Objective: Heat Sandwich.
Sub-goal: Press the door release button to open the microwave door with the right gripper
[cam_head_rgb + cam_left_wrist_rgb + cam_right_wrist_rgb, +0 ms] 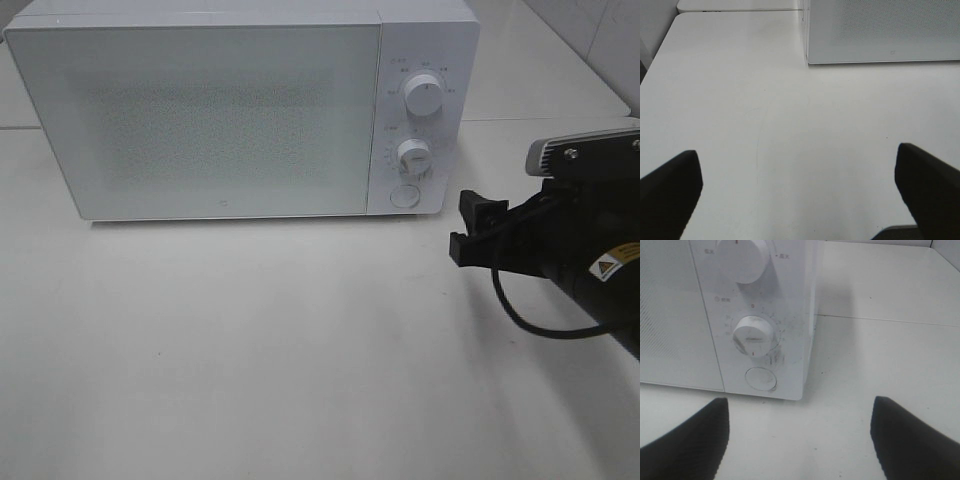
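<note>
Working over a table carrying a shut microwave; seeing no sandwich in any view. Holding right gripper and left gripper spread wide, grasping nothing. Risking a bump against the timer knob while going for the round button, skewing the heating time.

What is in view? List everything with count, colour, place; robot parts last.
boxy white microwave oven: one, white, door shut, back of table
round dials: two, white, upper dial above lower dial on oven's right panel
round push button: one, white, below the dials
flat tabletop: one, white, under everything
cable: one, black, looped under right arm
left hand: one, black, open, over the tabletop
right hand: one, black, open, near oven's panel
</note>
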Motion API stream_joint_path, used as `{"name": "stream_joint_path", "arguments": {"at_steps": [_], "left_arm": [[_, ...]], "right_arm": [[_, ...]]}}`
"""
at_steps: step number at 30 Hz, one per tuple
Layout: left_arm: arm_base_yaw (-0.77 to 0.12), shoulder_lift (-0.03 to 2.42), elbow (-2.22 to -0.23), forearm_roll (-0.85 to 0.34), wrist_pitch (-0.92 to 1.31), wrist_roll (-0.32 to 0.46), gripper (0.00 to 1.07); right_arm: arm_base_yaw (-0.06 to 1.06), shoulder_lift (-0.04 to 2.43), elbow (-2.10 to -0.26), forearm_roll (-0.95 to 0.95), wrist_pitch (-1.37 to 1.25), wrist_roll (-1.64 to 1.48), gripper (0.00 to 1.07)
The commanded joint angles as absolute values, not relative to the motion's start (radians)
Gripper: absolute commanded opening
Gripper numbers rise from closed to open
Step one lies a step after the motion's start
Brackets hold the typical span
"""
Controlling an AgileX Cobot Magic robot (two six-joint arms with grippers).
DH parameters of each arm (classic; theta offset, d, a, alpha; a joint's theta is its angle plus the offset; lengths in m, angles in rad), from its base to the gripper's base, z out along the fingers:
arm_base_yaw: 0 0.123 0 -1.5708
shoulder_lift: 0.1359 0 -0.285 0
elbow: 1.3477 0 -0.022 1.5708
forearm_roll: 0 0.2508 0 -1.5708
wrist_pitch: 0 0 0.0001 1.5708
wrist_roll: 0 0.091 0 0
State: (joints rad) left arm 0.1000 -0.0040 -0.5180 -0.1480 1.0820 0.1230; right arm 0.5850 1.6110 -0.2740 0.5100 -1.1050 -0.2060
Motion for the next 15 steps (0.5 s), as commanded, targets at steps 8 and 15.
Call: {"name": "stream_joint_path", "arguments": {"at_steps": [8, 15], "left_arm": [[0.094, -0.025, -0.517, -0.151, 1.074, 0.118, 1.0], [0.094, -0.025, -0.517, -0.151, 1.074, 0.118, 1.0]], "right_arm": [[0.77, 1.647, -0.288, 0.706, -1.178, -0.222, 0.76], [0.808, 1.647, -0.297, 0.752, -1.177, -0.221, 0.76]]}}
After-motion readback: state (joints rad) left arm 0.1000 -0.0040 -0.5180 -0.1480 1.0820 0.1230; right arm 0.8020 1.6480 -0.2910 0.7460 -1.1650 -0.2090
